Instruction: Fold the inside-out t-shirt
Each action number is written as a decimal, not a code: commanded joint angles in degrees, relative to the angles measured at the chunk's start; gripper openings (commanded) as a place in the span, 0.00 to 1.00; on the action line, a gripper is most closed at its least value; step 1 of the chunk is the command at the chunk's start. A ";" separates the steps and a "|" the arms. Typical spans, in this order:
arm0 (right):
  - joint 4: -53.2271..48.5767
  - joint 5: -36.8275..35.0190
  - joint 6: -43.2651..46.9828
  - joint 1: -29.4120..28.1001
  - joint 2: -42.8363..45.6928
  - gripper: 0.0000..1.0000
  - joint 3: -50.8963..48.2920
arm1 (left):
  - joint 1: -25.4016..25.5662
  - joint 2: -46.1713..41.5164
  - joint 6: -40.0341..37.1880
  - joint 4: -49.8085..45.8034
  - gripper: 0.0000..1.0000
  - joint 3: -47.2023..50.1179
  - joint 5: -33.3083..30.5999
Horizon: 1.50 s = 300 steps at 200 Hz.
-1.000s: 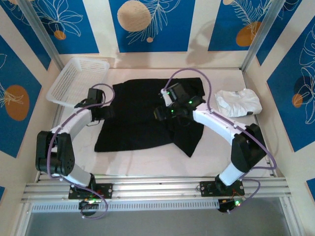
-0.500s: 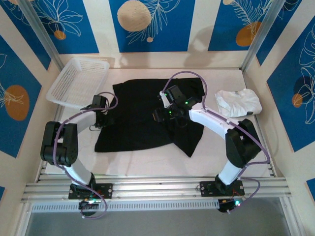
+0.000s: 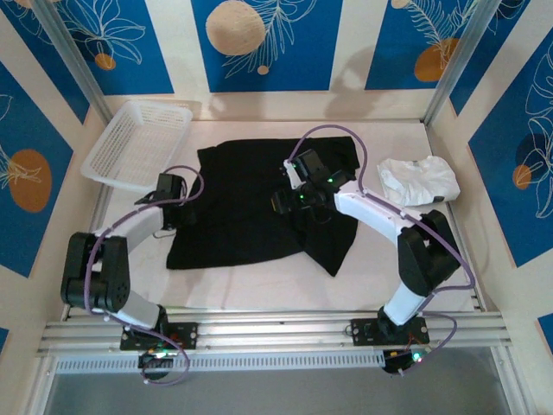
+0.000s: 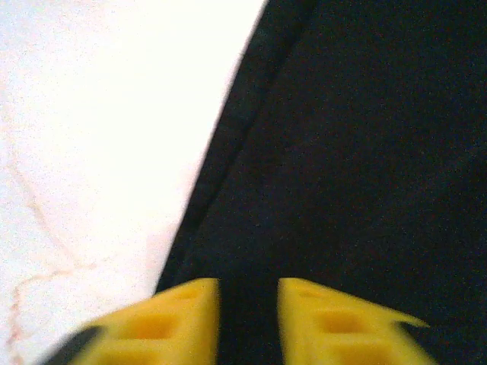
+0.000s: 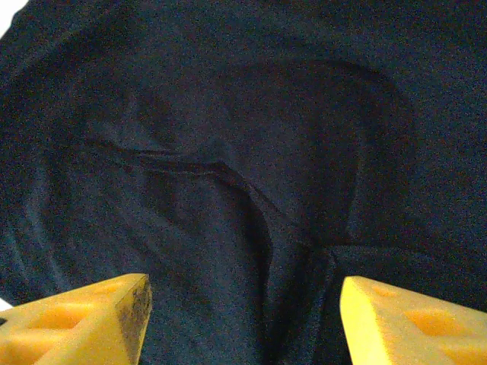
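The inside-out t-shirt [image 3: 251,212] lies spread, black and rumpled, across the middle of the table, with no print showing. My left gripper [image 3: 179,213] sits low at the shirt's left edge. In the left wrist view its yellow fingers [image 4: 179,319] stand a narrow gap apart over the hem [image 4: 228,144], and black cloth fills the gap; a pinch cannot be made out. My right gripper [image 3: 289,197] hovers over the shirt's middle. Its jaws are wide open above a creased fold [image 5: 251,205], and nothing is between them.
A white mesh basket [image 3: 138,143] stands at the back left, close to the left arm. A small white folded garment [image 3: 421,180] lies at the right, beyond the right arm. Bare table [image 4: 99,114] lies left of the shirt and along the front.
The left gripper's jaws went from wide to a narrow gap, and it shifted along the shirt's left edge toward the front. The right arm has barely moved.
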State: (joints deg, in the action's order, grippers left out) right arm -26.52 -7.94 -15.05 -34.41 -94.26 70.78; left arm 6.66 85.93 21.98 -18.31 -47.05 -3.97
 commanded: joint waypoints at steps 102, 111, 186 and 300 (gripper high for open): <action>0.73 2.49 -1.13 1.28 2.46 0.67 -2.54 | -1.83 3.75 2.37 -1.49 0.36 0.38 0.57; 0.80 2.63 -1.15 1.28 2.33 0.67 -2.51 | -1.82 3.33 2.18 -1.70 0.36 0.29 0.24; 0.61 2.42 -1.13 1.27 2.40 0.67 -2.57 | -1.74 4.25 1.52 -1.65 0.09 0.12 0.69; -5.53 -3.02 0.47 7.68 12.72 0.67 -0.71 | 23.31 -20.16 12.41 -2.59 0.00 -6.14 5.69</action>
State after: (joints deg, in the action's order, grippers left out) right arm -28.18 -8.67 -15.14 -30.46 -87.26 68.45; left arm 19.00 70.02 28.51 -21.80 -48.84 0.19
